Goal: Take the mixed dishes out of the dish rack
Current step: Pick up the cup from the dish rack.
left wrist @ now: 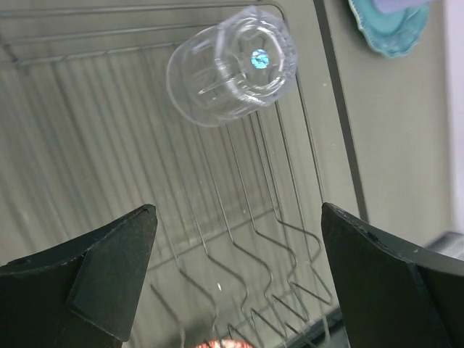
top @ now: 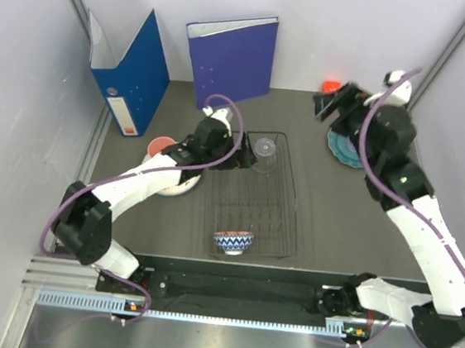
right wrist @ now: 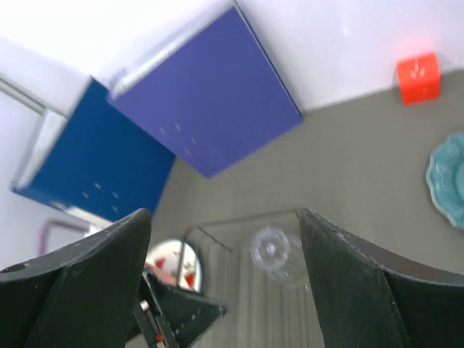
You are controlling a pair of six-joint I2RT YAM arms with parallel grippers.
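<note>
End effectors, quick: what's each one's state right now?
Left end effector: open, empty; the clear glass tumbler lies ahead in the dish rack.
Right end effector: open, empty.

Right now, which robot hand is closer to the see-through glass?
Left. The left gripper sits open right beside the clear glass tumbler in the dish rack; the right gripper is farther off, near the teal plate.

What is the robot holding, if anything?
Nothing. The left end effector and right end effector are both open and empty; the clear glass tumbler is untouched.
</note>
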